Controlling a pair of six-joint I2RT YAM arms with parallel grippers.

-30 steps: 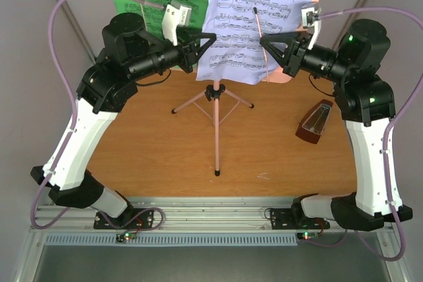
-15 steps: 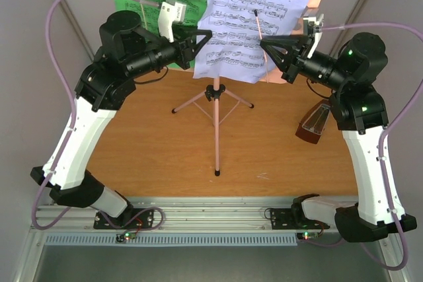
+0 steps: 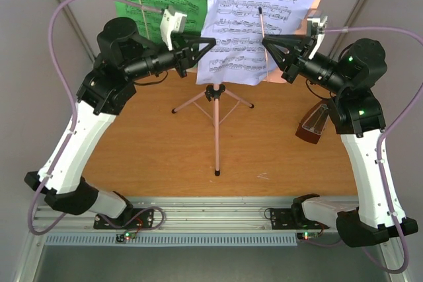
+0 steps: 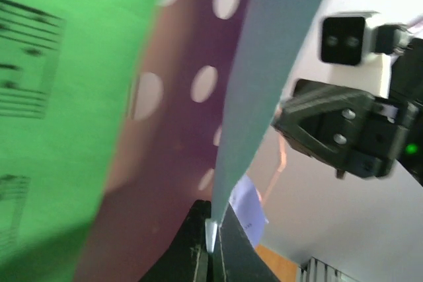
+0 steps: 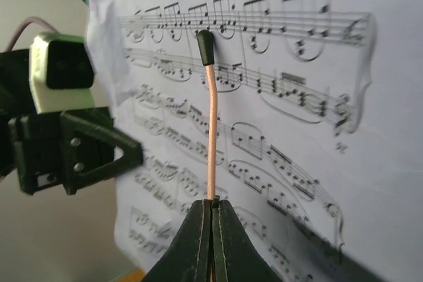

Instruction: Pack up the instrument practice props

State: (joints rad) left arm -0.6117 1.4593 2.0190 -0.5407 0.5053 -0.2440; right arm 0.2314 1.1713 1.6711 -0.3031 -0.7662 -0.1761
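Both arms grip at the pink music stand (image 3: 215, 107) on the wooden table (image 3: 145, 156).
The left gripper (image 4: 210, 229) pinches the white sheet (image 4: 261, 77), seen edge-on beside the perforated desk (image 4: 175, 156) and green sheet (image 4: 59, 97). The right gripper (image 5: 211, 206) clamps a thin black-tipped retaining wire (image 5: 210, 117) crossing the print. Overhead only: the pyramid metronome (image 3: 316, 122), right of the tripod.
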